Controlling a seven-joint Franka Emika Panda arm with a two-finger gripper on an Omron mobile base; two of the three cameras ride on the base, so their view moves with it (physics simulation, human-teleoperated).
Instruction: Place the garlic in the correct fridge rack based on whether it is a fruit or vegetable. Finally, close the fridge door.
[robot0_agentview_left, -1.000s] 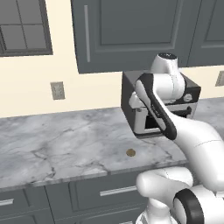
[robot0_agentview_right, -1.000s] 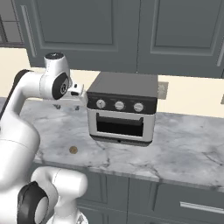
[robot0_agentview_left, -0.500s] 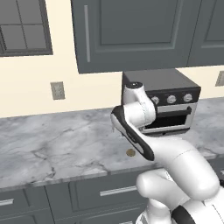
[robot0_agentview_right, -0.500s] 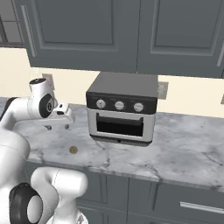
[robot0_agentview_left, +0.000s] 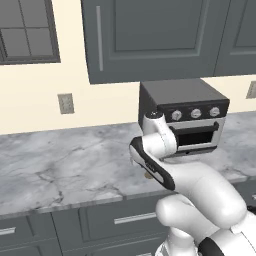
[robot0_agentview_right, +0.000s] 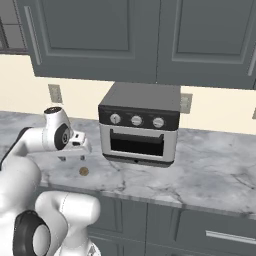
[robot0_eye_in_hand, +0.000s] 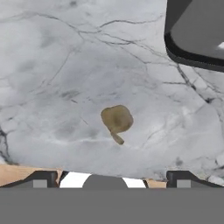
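End effector jaws wide apart, above garlic on marble counter.

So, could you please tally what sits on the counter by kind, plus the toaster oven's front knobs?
Garlic bulb: 1
Toaster oven: 1
Knobs on the toaster oven's front: 3
Total: 5 counted, knobs included

A grey-white marble counter carries two things. A dark toaster oven with three knobs stands toward the back wall. The garlic, a small tan bulb, lies on bare marble near the front edge, at about eight o'clock from the oven, well apart from it
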